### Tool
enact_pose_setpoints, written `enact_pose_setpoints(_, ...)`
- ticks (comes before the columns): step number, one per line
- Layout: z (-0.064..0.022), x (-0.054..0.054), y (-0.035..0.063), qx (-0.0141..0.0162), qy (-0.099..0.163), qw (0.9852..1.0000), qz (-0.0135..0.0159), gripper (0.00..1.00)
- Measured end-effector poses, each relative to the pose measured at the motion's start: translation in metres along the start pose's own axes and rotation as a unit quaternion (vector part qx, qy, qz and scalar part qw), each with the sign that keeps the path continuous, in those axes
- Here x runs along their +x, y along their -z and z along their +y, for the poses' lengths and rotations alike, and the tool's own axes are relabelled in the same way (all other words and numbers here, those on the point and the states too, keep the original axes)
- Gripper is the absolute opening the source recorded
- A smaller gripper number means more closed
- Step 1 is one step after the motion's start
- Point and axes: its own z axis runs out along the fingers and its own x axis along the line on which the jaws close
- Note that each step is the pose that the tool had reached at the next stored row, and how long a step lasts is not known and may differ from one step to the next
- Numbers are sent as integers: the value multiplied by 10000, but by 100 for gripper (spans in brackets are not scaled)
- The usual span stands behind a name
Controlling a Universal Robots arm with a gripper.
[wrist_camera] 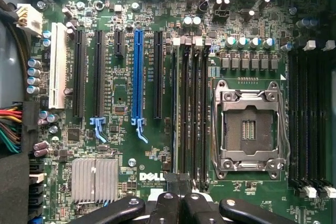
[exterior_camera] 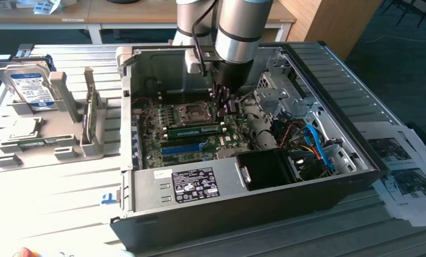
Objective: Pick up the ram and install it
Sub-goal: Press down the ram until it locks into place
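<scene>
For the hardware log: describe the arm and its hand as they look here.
The arm is a thick silver-grey cylinder with a dark band, and a black cable runs down beside it. Its hand is black, with linkage bars joined by round silver pivot bolts.

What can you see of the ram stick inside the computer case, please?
The ram is a long, narrow green board standing on edge in a slot of the motherboard, inside the open case. It runs across the exterior view, beside the processor socket. Its chips are too small to make out.
</scene>
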Motion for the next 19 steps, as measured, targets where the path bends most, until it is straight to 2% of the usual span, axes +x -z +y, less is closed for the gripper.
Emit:
enact_pose_setpoints(11,-99,-2,3,0,0,10000,-1,10)
enact_pose_setpoints(19,-101,-1,-26,0,0,10000,-1,10)
